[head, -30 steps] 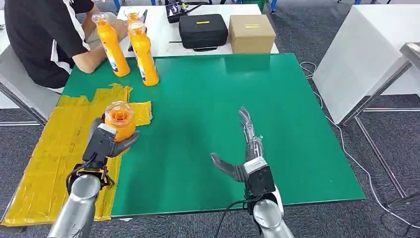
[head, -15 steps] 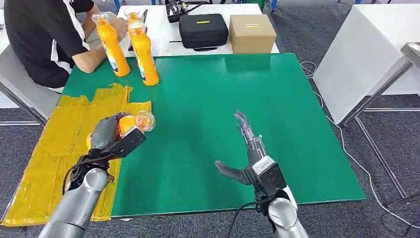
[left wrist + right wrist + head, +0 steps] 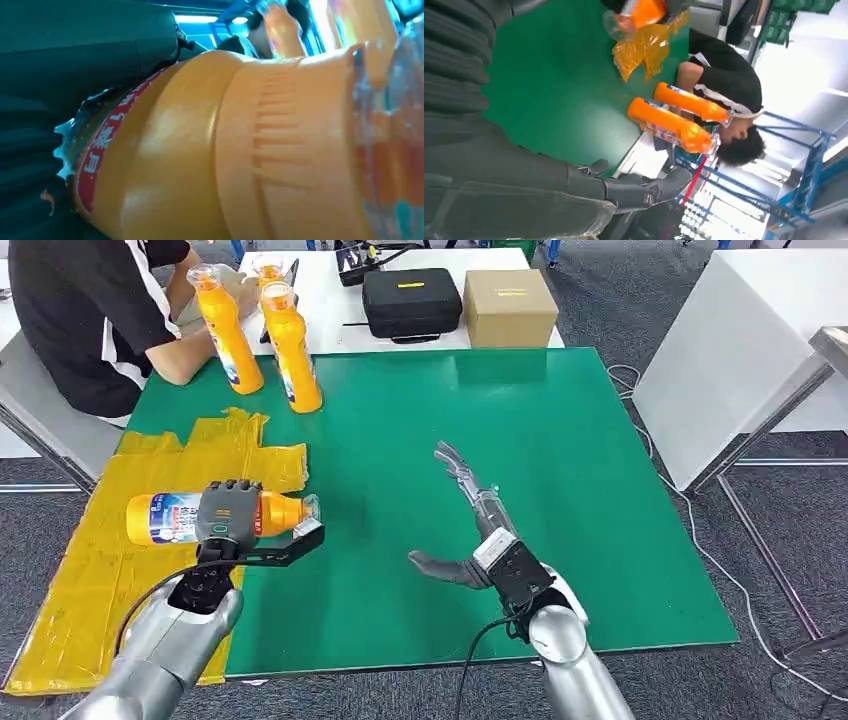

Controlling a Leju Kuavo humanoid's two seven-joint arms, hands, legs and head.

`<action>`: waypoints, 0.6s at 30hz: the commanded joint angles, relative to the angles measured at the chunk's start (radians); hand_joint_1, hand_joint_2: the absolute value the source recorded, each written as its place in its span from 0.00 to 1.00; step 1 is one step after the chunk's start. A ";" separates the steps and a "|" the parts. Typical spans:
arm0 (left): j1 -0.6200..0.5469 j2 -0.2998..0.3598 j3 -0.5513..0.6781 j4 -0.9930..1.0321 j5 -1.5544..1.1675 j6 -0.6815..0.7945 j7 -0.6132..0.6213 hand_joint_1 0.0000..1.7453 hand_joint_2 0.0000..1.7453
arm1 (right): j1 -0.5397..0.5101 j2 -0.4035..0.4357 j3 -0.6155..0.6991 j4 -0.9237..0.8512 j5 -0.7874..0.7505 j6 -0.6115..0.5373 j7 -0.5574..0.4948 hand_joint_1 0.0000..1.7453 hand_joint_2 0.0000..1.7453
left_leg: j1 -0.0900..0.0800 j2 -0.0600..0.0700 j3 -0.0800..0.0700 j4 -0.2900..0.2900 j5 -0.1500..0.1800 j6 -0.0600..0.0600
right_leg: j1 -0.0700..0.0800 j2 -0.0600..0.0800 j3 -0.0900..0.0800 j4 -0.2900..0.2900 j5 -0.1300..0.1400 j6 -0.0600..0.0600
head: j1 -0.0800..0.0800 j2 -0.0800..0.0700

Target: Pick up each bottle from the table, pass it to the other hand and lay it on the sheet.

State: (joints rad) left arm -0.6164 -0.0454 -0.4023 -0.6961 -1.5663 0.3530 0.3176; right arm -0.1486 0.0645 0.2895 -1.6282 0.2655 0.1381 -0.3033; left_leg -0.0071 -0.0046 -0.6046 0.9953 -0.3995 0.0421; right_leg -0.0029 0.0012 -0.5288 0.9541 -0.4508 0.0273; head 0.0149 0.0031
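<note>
Now the left hand (image 3: 229, 512) grips a bottle (image 3: 170, 518) on its side, cap toward 3 o'clock, hovering over the sheet (image 3: 95, 580) near its edge with the mat (image 3: 480, 420). To lay it well, I judge the hand should sink until the body touches the sheet, then let go gently so it does not roll. At 3 o'clock, the right hand (image 3: 470, 530) hangs spread and empty. At 12 o'clock, three bottles (image 3: 290, 345) stand beside a person (image 3: 90, 310).
</note>
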 commanded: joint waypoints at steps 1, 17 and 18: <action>-0.146 0.005 -0.237 0.356 -0.004 -0.083 0.054 1.00 1.00 | -0.058 0.000 0.057 0.098 0.024 0.001 0.006 0.00 1.00 | 0.001 0.001 0.005 -0.001 -0.002 -0.003 | 0.000 0.001 0.005 -0.001 -0.002 -0.001 | 0.000 0.000; -0.130 0.027 -0.143 0.387 0.002 -0.114 0.038 1.00 1.00 | -0.055 0.004 0.075 0.112 0.047 0.009 -0.009 0.00 1.00 | 0.001 0.003 0.007 -0.001 -0.002 -0.003 | 0.000 0.003 0.007 -0.001 0.000 -0.001 | 0.000 0.000; -0.127 0.030 -0.128 0.390 0.004 -0.116 0.033 1.00 1.00 | -0.054 0.005 0.077 0.112 0.052 0.008 -0.009 0.00 1.00 | 0.001 0.004 0.007 -0.001 -0.002 -0.003 | 0.001 0.003 0.007 -0.001 0.000 -0.001 | 0.000 0.000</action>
State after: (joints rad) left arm -0.7336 -0.0431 -0.5508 -0.4101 -1.5667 0.2724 0.3727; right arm -0.1654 0.0725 0.3407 -1.5782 0.3040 0.1450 -0.3048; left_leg -0.0070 -0.0047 -0.6007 0.9948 -0.3996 0.0419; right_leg -0.0027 0.0010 -0.5242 0.9541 -0.4509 0.0271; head 0.0145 0.0034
